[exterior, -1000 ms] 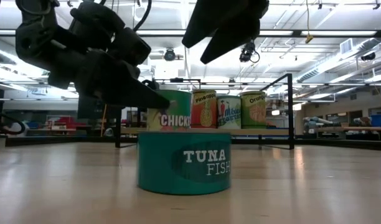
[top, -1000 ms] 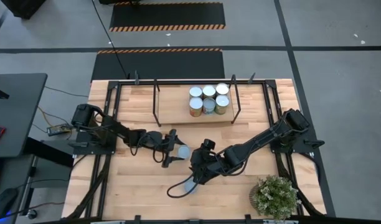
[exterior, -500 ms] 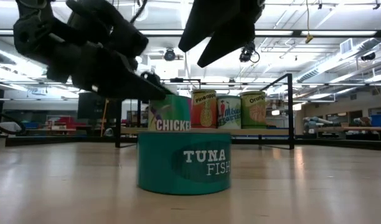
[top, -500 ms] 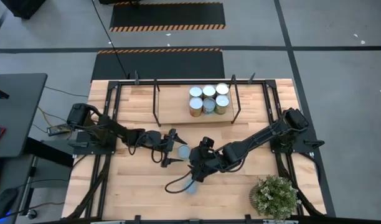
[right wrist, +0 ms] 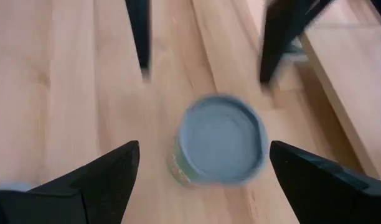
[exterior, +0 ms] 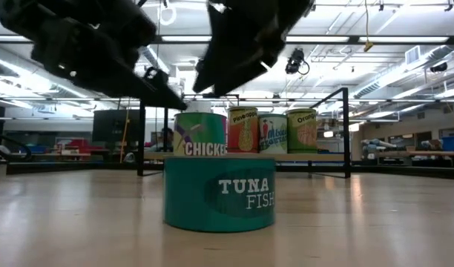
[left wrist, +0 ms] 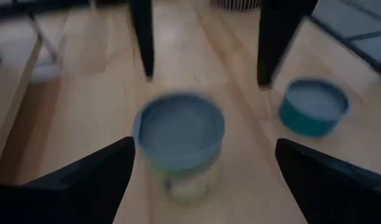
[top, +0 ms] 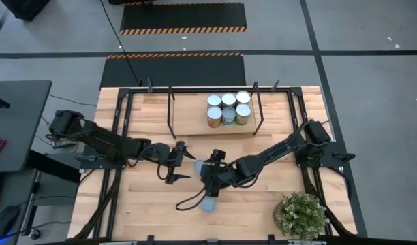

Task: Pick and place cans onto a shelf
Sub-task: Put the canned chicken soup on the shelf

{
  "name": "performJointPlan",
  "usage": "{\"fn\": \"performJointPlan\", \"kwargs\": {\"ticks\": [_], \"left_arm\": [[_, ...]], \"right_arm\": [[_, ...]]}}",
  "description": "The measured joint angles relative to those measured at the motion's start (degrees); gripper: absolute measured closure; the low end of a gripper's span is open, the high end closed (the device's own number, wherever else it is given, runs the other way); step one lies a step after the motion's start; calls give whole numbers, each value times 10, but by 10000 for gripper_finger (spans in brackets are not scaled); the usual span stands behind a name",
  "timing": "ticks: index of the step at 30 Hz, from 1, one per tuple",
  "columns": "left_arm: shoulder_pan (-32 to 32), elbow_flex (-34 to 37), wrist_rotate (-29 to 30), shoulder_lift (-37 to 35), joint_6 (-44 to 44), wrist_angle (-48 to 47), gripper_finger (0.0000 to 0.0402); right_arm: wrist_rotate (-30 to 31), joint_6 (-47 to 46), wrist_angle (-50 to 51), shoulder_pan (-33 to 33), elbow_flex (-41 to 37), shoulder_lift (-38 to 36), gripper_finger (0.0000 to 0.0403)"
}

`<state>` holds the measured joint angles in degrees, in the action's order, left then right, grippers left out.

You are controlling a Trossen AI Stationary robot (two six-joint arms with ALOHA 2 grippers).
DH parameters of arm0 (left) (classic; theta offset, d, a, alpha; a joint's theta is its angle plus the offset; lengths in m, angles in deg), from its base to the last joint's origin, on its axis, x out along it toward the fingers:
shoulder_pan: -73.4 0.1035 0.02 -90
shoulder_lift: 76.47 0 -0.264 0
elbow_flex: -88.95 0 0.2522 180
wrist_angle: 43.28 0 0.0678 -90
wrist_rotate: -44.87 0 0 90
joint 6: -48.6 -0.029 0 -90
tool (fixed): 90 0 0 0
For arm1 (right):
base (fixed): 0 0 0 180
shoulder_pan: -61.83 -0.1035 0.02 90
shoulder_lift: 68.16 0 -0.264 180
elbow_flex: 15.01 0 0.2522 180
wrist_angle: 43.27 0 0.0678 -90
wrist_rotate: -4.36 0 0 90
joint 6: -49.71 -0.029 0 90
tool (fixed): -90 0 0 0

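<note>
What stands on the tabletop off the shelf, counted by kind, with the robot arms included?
Cans: 2, the Chicken can and the Tuna can
Potted plants: 1
Robot arms: 2, left gripper and right gripper, both open, facing the Chicken can
Total: 5

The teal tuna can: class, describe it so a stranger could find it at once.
Start at the light-wood tabletop and go to its front edge, left of the small potted plant. The squat teal tuna can stands there alone, lower than the tall chicken can and the six cans on the shelf.
</note>
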<state>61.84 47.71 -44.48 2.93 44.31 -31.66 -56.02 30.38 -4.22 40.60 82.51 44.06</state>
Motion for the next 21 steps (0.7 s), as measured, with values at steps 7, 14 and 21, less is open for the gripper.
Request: {"fn": "performJointPlan", "kwargs": {"ticks": [7, 14, 21], "left_arm": [[-28, 0, 22, -78, 24, -82, 8], [-66, 1, 53, -143, 45, -106, 8], [-77, 1, 57, -171, 69, -134, 8]], "right_arm": [[-2, 7, -20, 9, 0, 3, 35], [-40, 19, -67, 41, -8, 3, 35], [-86, 41, -115, 68, -24, 3, 35]]}}
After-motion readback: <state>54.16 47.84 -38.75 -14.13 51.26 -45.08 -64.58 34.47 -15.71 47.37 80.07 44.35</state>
